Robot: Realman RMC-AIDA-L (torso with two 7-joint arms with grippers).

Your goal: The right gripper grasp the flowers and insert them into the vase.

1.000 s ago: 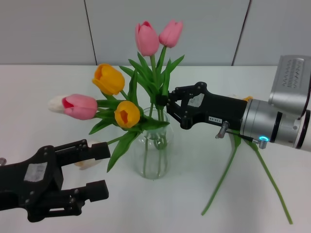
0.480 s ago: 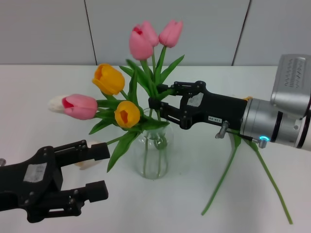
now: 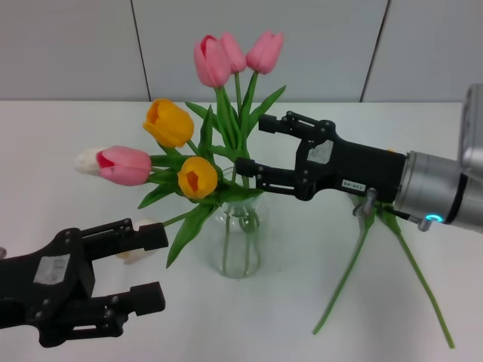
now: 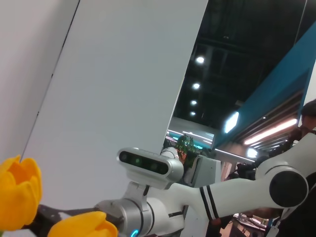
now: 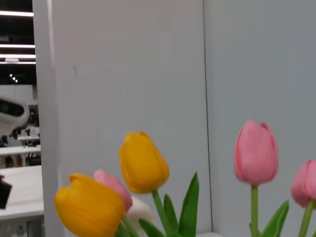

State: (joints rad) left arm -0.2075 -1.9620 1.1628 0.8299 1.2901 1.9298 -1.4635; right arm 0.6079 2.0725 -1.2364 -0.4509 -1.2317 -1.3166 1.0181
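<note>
White table (image 3: 68, 128): flowers (image 3: 215, 62) in vase (image 3: 240, 237).

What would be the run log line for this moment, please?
right gripper: open beside tulips | tulips: in vase | left gripper: open, idle

Robot lab: robot's own arms, partition panels (image 3: 256, 45)

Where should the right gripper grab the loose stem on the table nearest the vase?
Mid-stem, on the bare stretch of the loose stem, coming straight down, jaws across it. It lies flat and thin on the table, slanting; its upper end is hidden under the right arm. The right gripper is open by the vase; the left gripper sits open, near left.
</note>
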